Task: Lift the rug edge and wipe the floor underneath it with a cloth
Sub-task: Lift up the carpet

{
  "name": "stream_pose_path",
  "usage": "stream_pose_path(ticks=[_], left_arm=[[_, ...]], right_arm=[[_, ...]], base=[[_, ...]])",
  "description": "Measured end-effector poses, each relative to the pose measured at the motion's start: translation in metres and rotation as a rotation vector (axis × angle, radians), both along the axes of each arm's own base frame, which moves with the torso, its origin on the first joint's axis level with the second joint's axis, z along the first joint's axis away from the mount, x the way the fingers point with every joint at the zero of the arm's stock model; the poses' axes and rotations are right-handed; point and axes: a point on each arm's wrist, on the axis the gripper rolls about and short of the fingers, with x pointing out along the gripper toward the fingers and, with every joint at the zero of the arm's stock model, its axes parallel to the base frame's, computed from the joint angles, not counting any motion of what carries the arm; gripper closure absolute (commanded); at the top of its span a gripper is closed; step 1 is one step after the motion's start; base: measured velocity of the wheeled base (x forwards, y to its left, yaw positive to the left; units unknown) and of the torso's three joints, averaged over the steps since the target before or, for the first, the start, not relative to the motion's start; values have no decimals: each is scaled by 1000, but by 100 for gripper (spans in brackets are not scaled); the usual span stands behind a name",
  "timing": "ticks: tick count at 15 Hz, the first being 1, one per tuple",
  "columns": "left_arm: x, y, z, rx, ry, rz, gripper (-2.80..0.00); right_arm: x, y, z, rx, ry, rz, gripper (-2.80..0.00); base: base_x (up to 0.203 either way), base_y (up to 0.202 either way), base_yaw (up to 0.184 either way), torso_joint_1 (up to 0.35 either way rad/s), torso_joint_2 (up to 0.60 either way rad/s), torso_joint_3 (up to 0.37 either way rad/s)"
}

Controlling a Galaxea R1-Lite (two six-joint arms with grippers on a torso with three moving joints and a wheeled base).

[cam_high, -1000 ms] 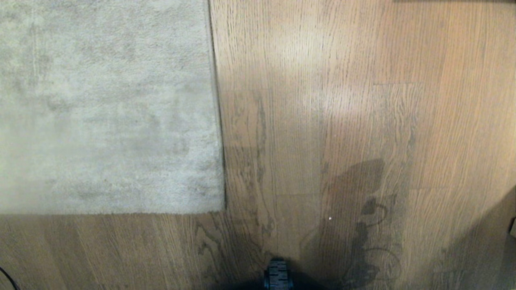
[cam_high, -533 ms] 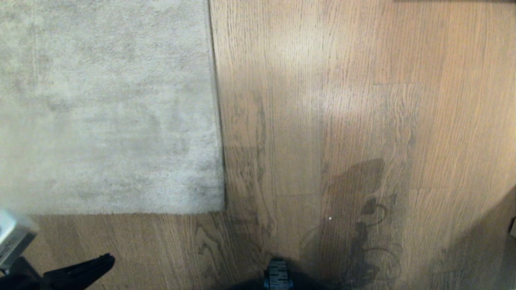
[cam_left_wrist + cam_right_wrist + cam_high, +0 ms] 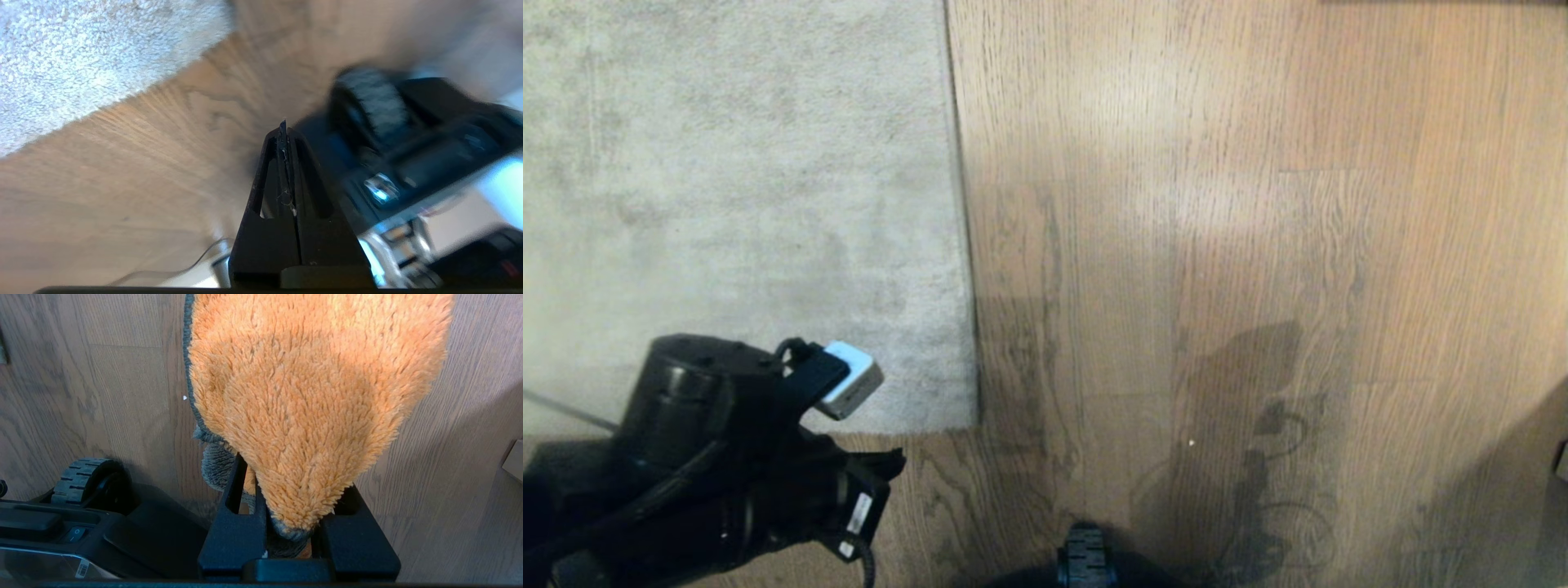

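One fluffy orange cloth (image 3: 310, 416); grained plank floor (image 3: 1258, 245).

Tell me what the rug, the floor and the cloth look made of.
Rug: grey-beige short-pile textile, matte, with mottled nap.
Floor: brown wood-grain planks, wood or laminate, with dark grain lines, plank seams and a soft sheen.
Cloth: orange fluffy fabric, likely microfibre, long fibres, grey stitched hem and a grey part.

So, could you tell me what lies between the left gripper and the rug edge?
Only bare floor; the left wrist view shows the shut left gripper apart from the rug edge.
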Motion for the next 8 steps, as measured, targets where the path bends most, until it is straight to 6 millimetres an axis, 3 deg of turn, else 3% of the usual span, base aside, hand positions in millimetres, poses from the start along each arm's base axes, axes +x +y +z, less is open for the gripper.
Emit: stream_pose_path(ticks=[1,2,3,8], left_arm=[[10,-10,-4,28,9,25,0],[19,-17,-9,52,18,43,-89],[27,-25,-15,82,26,66,-280],[59,-53,-44,201,14,180,-280]], right_arm=[[0,0,0,0,0,0,0],[0,0,0,0,0,-1,0],[0,0,0,0,0,0,0],[0,0,0,0,0,0,0]], base=[[0,0,0,0,0,0],[0,0,0,0,0,0],[0,0,0,0,0,0],[0,0,0,0,0,0]])
